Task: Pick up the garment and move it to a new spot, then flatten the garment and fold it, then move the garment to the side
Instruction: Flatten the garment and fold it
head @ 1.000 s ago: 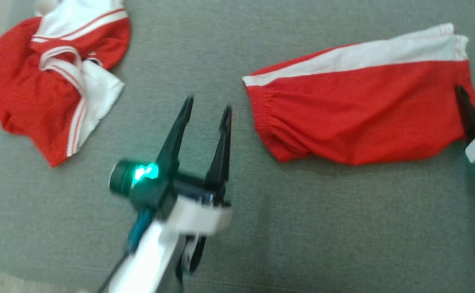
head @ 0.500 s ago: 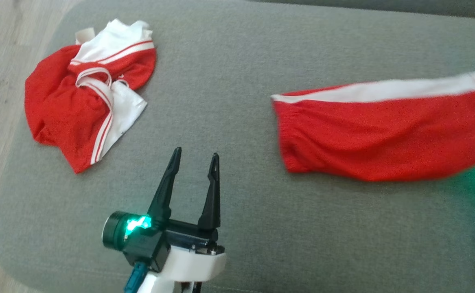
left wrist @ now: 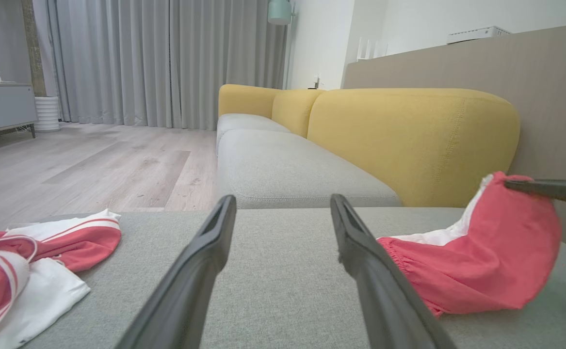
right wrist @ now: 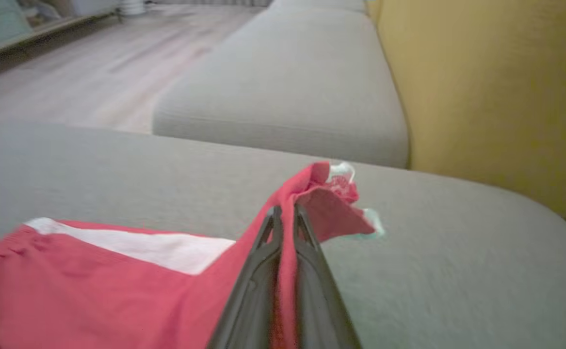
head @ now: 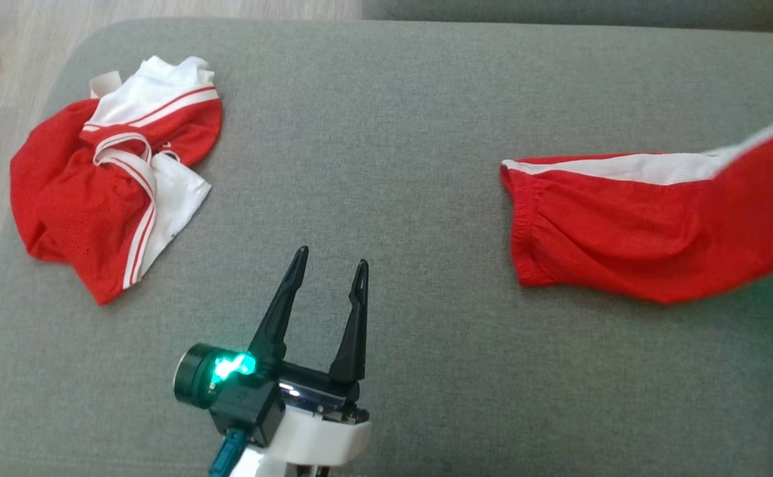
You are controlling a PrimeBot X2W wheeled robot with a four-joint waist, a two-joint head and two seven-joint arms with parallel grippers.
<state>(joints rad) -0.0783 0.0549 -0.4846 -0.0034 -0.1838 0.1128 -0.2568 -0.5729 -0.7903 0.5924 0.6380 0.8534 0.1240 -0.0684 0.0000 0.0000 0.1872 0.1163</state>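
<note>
The folded red garment (head: 644, 232) with a white side stripe lies at the right of the grey cushion (head: 393, 132). Its far right end is lifted off the surface. My right gripper (right wrist: 286, 208) is shut on that raised edge of the red garment (right wrist: 93, 286). In the left wrist view one dark finger (left wrist: 535, 186) of the right gripper pinches the raised cloth (left wrist: 481, 261). My left gripper (head: 332, 257) hovers open over bare cushion at the lower middle, with nothing between its fingers (left wrist: 200, 261) and a gap to the garment's elastic end.
A second, crumpled red and white garment (head: 108, 179) lies at the cushion's left end, near the rounded edge. Wood floor (head: 2, 59) lies beyond that edge. A grey sofa seat (left wrist: 287, 169) and yellow backrest (left wrist: 409, 140) stand behind.
The head camera has shifted. The folded red garment has slid to the right, its right end rising in the right gripper. The left gripper has drawn back, still open.
</note>
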